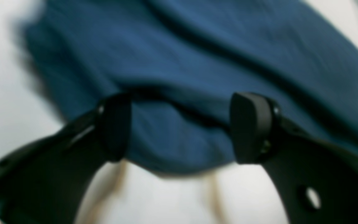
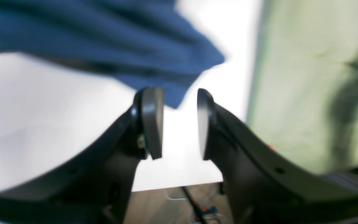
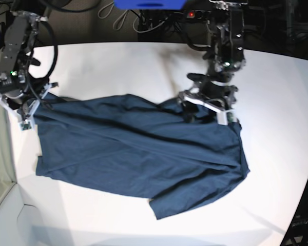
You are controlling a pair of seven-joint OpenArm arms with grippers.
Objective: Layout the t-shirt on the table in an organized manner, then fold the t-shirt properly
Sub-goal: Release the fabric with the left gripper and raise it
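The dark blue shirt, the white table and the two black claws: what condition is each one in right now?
Dark navy-blue cloth t-shirt: spread on the table, wrinkled, not folded yet.
Smooth white table: bears the shirt, bare around it.
Left gripper: open, jaws wide apart over the shirt's edge, gripping nothing.
Right gripper: open, a gap between its pads, a shirt corner just beyond them.

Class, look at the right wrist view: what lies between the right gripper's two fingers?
Bare white table and the tip of the shirt's corner show in that gap; the dark navy-blue cloth t-shirt's corner hangs just beyond the right gripper, ungripped.
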